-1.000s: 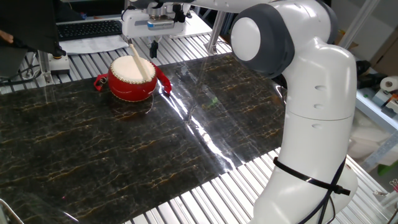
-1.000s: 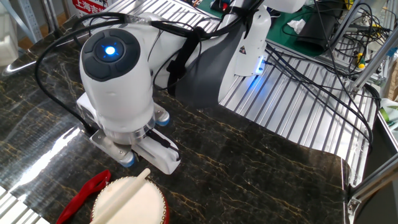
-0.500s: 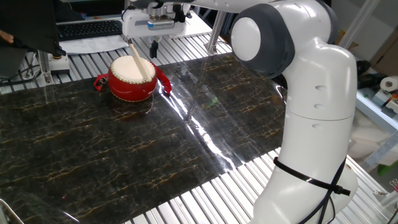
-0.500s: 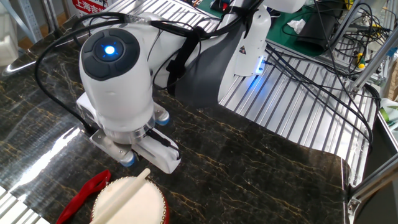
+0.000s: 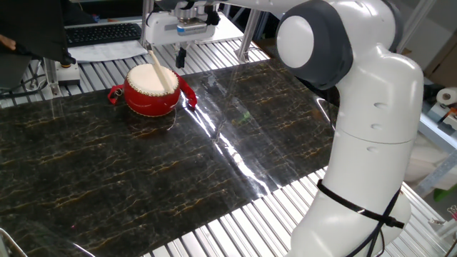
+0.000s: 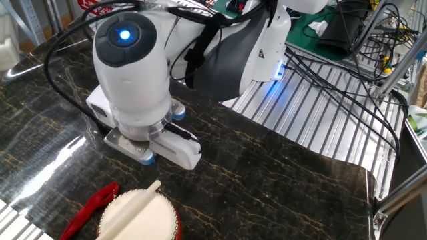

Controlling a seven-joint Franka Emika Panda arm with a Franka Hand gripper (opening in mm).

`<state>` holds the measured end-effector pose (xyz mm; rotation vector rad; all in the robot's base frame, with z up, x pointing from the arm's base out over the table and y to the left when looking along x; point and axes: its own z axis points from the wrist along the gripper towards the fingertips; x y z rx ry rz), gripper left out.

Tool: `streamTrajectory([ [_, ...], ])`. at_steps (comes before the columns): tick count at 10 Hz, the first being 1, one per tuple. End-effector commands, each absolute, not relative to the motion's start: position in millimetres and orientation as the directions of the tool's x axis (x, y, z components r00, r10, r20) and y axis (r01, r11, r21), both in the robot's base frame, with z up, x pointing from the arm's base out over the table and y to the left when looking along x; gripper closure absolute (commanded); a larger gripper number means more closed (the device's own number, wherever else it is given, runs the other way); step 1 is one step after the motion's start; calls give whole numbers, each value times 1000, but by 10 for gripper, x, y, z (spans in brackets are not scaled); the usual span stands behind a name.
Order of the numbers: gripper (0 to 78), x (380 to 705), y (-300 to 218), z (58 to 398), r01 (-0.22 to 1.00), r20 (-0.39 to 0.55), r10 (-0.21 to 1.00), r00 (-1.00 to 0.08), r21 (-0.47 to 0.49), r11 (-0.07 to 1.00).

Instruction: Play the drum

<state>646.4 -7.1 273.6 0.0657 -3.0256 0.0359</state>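
At upper left, the drum [image 5: 151, 89] looks light, rigid, with a delicate skin; the stick [image 5: 163, 73] is the handhold, but the gripper [image 5: 181, 54] jaws are shut.

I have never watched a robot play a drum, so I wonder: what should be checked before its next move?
1. Drum upright on the dark mat, skin facing up: ok.
2. Drumstick held in the jaws: not ok. It lies across the skin and seems apart from the gripper.
3. Jaws open wide enough to take the stick: not ok, they are shut.
4. Gripper close to the drum: ok, it hangs just above and behind it.
5. Stick within easy grasp: ok, one end juts past the rim on the gripper's side.
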Motion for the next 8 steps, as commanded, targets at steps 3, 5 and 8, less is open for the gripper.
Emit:
streamTrajectory([
  [3,764,5717,-744,2501,-19,76,-19,-997,-1,1000],
  [5,764,5583,-786,2439,23,81,24,-996,-10,1000],
  [8,764,5437,-802,2410,62,102,63,-993,-9,998],
])
